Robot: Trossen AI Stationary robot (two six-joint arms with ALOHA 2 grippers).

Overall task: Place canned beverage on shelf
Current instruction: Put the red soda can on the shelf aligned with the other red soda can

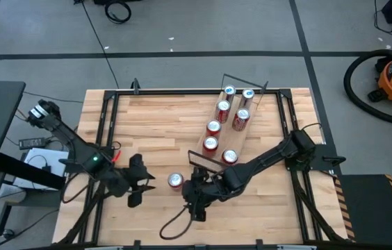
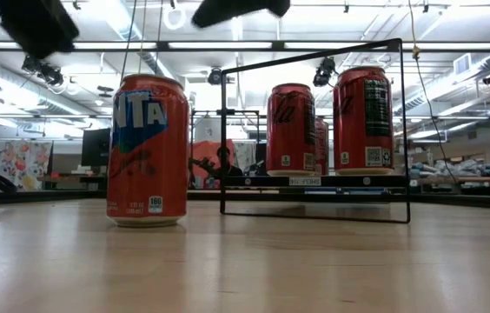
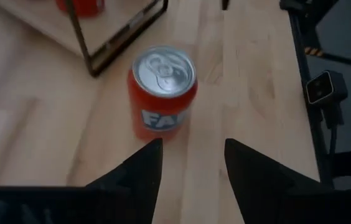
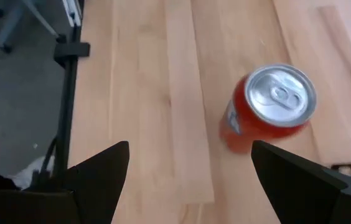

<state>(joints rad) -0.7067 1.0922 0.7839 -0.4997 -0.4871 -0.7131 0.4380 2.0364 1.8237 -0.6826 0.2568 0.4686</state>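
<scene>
An orange soda can point(image 1: 175, 180) stands upright on its base on the tabletop, just off the near end of the shelf point(image 1: 233, 139). The shelf is a light-wood board with a thin black wire frame and carries several red cans. My left gripper point(image 1: 146, 186) is open to the left of the orange can, which shows ahead of its fingers in the left wrist view point(image 3: 162, 93). My right gripper point(image 1: 191, 196) is wide open just near and right of the can, which shows off to one side in the right wrist view point(image 4: 269, 109). Neither gripper touches the can.
The shelf's black wire frame point(image 2: 314, 130) rises beside the orange can point(image 2: 147, 149), with red cans point(image 2: 291, 129) behind it. A black rail frame point(image 1: 105, 139) runs along the table's edges. Bare tabletop lies left of the shelf.
</scene>
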